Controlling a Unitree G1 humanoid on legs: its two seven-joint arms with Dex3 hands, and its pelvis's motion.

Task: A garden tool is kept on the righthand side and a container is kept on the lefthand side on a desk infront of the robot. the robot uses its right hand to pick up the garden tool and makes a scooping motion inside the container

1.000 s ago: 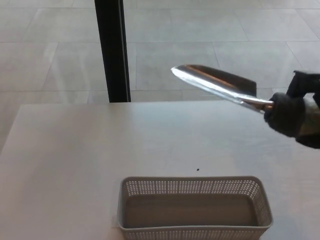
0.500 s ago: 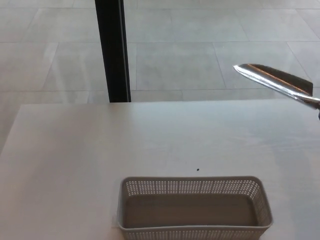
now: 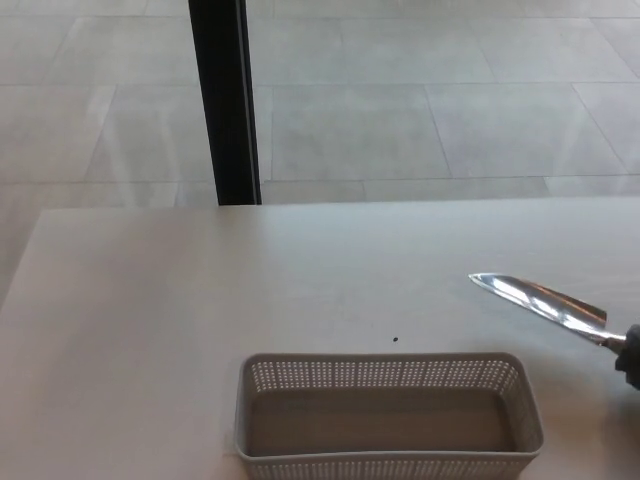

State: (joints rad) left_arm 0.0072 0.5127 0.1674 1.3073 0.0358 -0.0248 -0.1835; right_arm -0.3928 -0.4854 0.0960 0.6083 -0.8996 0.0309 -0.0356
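- A pale table (image 3: 150, 330) filled the lower two thirds of the frame, with a grey tiled floor (image 3: 420, 100) beyond it at the top.
- A black post (image 3: 225, 100) stood upright in the upper left of the frame, behind the table's far edge.
- A grey perforated basket (image 3: 390, 455) sat on the table at the bottom centre, its long side facing the camera and its inside bare.
- A shiny metal trowel (image 3: 540, 303) lay over the table at the right of the frame, above and to the right of the basket and clear of its rim. Its pointed tip aimed toward the upper left and the blade sloped down toward the right edge.
- Whether the blade touched the table or hung just above it could not be told.
- Only a dark sliver of the right hand (image 3: 631, 358) showed at the right edge, at the end of the trowel's neck. Its fingers were cut off by the frame, so how far they were closed could not be told.
- A tiny dark speck (image 3: 395, 339) marked the table just above the basket's far rim.
- The left hand was out of the frame.
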